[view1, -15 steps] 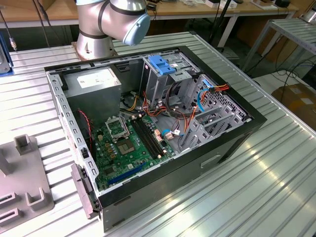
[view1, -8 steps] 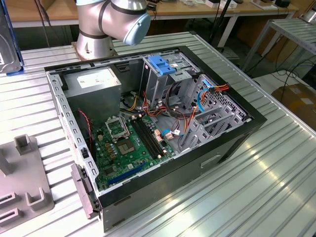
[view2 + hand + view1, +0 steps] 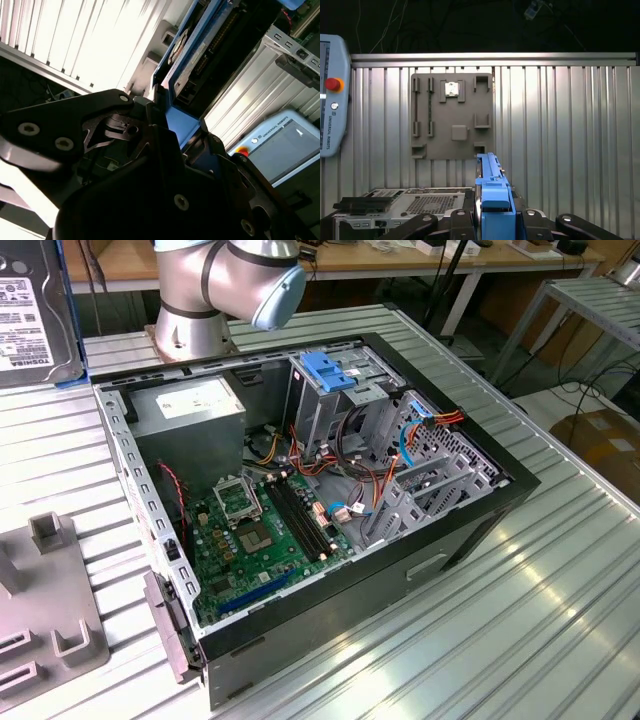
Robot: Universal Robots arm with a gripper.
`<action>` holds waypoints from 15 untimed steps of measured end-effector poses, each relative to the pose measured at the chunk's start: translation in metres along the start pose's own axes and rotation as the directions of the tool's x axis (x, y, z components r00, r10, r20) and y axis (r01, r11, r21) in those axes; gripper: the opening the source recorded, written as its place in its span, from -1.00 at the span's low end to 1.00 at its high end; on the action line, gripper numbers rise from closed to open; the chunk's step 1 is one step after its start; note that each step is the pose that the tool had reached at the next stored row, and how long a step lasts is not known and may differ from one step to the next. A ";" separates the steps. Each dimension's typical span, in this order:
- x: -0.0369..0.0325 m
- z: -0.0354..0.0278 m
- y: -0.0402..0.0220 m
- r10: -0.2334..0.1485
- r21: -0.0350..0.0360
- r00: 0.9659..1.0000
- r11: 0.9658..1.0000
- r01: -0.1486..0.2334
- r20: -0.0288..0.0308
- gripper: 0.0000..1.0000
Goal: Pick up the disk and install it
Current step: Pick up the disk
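Observation:
The disk [image 3: 30,320], a grey hard drive with a white label and a blue carrier edge, hangs in the air at the exterior view's far upper left. In the first wrist view its blue carrier [image 3: 492,190] stands edge-on between the black fingers [image 3: 445,222], high above the table. My gripper [image 3: 492,222] is shut on that carrier. The second wrist view shows the same grip [image 3: 175,135], with the disk [image 3: 187,55] reaching away from the jaws. The open computer case [image 3: 470,530] lies on its side in the middle of the table.
Inside the case a grey drive cage carries a blue handle block [image 3: 325,370], beside cables and the green motherboard [image 3: 260,530]. A grey fixture plate [image 3: 452,117] lies on the ribbed table. A teach pendant [image 3: 330,100] rests near the table edge. The arm's base [image 3: 200,300] stands behind the case.

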State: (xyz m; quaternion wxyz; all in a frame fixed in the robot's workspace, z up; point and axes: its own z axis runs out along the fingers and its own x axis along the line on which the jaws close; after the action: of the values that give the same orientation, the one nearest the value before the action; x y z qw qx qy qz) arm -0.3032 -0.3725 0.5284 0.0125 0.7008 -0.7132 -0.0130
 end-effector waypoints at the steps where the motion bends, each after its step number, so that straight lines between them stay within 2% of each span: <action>1: -0.0001 0.0000 -0.0035 0.000 0.000 1.000 1.000 0.000 0.000 -0.26; 5: 0.0001 0.0001 -0.0122 0.000 0.000 1.000 1.000 0.000 0.000 -0.26; 15: 0.0127 0.0009 -0.0152 0.000 0.000 1.000 1.000 0.000 0.000 -0.26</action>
State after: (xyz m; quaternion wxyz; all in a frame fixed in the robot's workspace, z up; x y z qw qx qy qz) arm -0.2882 -0.3855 0.5270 0.0124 0.7007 -0.7132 -0.0130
